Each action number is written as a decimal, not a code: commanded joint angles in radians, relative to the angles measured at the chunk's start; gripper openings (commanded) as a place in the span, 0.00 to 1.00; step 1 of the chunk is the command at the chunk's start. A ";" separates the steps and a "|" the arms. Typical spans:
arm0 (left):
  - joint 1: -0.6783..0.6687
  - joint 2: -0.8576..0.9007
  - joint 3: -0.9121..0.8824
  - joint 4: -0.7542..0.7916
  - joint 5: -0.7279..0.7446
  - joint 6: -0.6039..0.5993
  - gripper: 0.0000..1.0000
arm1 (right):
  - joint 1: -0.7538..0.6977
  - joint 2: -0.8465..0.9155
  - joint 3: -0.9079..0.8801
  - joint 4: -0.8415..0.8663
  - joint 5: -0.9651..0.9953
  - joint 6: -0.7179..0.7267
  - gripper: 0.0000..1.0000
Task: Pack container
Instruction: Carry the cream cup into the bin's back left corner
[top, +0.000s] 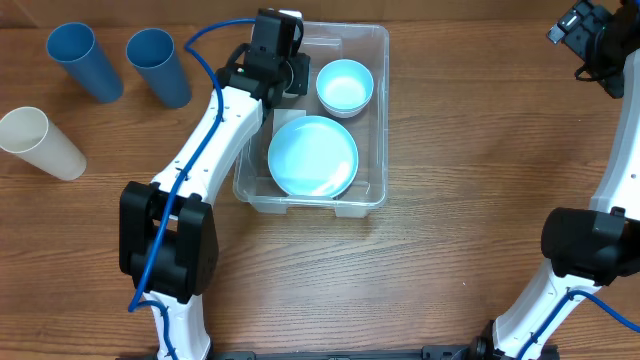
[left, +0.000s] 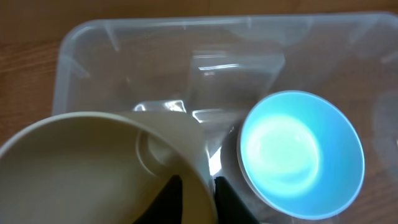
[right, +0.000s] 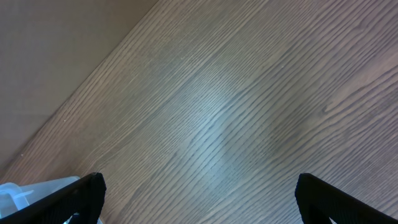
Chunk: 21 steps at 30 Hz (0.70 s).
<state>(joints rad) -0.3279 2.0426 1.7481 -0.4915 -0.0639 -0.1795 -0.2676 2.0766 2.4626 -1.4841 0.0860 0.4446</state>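
Left gripper (left: 198, 202) is gripping a cream round plastic cup (left: 93, 168) over the large clear rectangular plastic container (top: 315, 205).
The container is sitting on the brown wooden worktop (top: 450, 250), in front of the left arm. The left gripper's fingers are pinching the cup's wall, one inside the rim and one outside, at the container's far-left corner. A small pale blue round bowl (top: 345, 87) is resting in the container's far-right part, and a wider pale blue round plate (top: 313, 156) is lying in its near part. The right gripper (right: 205, 205) is hanging open, fingers wide apart, above bare worktop, holding nothing.
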 joint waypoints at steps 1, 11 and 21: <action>0.021 -0.002 0.014 0.050 -0.021 -0.027 0.39 | 0.000 -0.023 0.018 0.005 0.009 0.003 1.00; 0.021 -0.002 0.014 0.239 -0.022 -0.027 0.74 | 0.000 -0.023 0.018 0.005 0.009 0.003 1.00; 0.020 -0.002 0.014 0.253 -0.021 -0.026 0.74 | 0.000 -0.023 0.018 0.005 0.009 0.003 1.00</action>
<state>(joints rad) -0.3069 2.0441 1.7477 -0.2394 -0.0792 -0.2073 -0.2676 2.0766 2.4626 -1.4837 0.0856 0.4446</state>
